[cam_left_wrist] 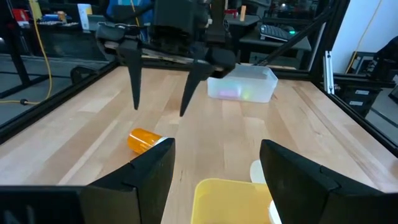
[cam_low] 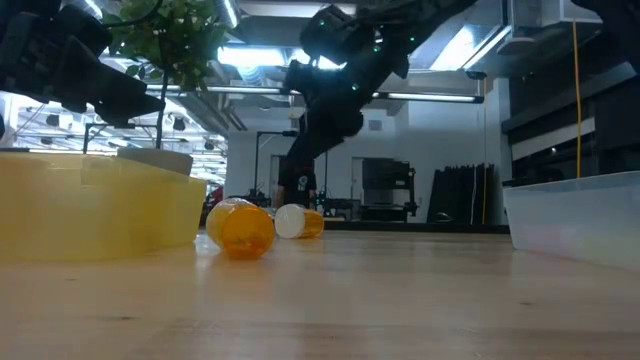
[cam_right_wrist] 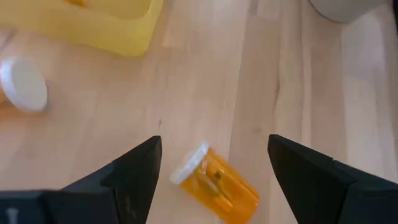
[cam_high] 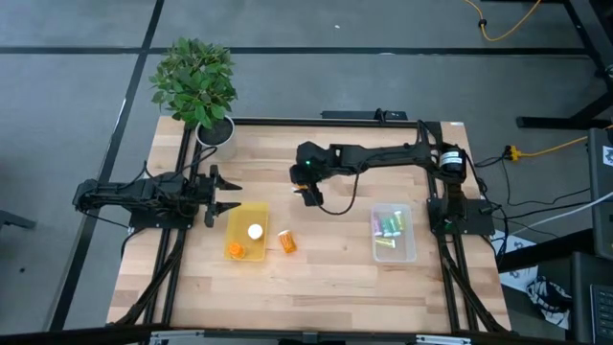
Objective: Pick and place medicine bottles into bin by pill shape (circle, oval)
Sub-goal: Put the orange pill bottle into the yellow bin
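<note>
A: High view, entry one. Right gripper (cam_high: 311,195) hangs just above frame centre over the tabletop (cam_high: 326,273), fingers spread wide, holding nothing. Left gripper (cam_high: 227,195) sits at centre left, just left of the yellow bin (cam_high: 238,222), also spread wide and empty.

B: Bottle positions?

A: One orange bottle (cam_high: 286,241) lies on its side on bare wood just right of the yellow bin, below the right gripper. Inside the yellow bin: another orange bottle (cam_high: 235,251) at the lower end and a white cap (cam_high: 255,231) near the middle. The clear bin (cam_high: 394,254), centre right, holds several pastel vials (cam_high: 387,224) (count not readable).

B: Right wrist view?

A: Orange bottle (cam_right_wrist: 214,182) lies tilted between the two wide fingers, low in frame; no contact visible.

B: Other items?

A: Potted plant (cam_high: 196,81) at upper left.
</note>
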`<action>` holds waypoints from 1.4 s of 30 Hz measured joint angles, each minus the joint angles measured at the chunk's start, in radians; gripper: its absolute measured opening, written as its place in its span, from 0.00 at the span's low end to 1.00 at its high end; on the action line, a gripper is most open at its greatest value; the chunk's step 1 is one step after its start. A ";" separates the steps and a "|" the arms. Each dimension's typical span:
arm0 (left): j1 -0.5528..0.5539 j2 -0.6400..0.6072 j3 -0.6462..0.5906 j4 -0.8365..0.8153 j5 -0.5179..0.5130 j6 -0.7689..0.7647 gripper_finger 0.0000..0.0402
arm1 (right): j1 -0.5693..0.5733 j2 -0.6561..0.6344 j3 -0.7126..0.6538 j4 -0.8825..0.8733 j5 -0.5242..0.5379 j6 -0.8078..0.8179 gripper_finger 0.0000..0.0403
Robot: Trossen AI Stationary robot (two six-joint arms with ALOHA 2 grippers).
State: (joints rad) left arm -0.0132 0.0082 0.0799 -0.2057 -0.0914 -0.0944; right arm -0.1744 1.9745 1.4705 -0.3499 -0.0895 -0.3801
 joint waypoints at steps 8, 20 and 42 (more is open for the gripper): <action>0.000 0.000 0.000 0.000 0.000 0.000 0.57 | -0.020 0.050 0.000 -0.046 0.024 -0.074 0.73; 0.000 0.000 0.000 0.000 0.000 0.000 0.57 | -0.040 0.111 -0.002 -0.037 0.063 -0.177 0.73; 0.000 0.000 0.000 0.000 0.004 0.000 0.57 | -0.044 0.121 -0.003 -0.055 0.061 -0.003 0.73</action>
State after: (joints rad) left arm -0.0135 0.0082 0.0799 -0.2054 -0.0876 -0.0944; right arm -0.2188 2.0953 1.4677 -0.4046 -0.0281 -0.3832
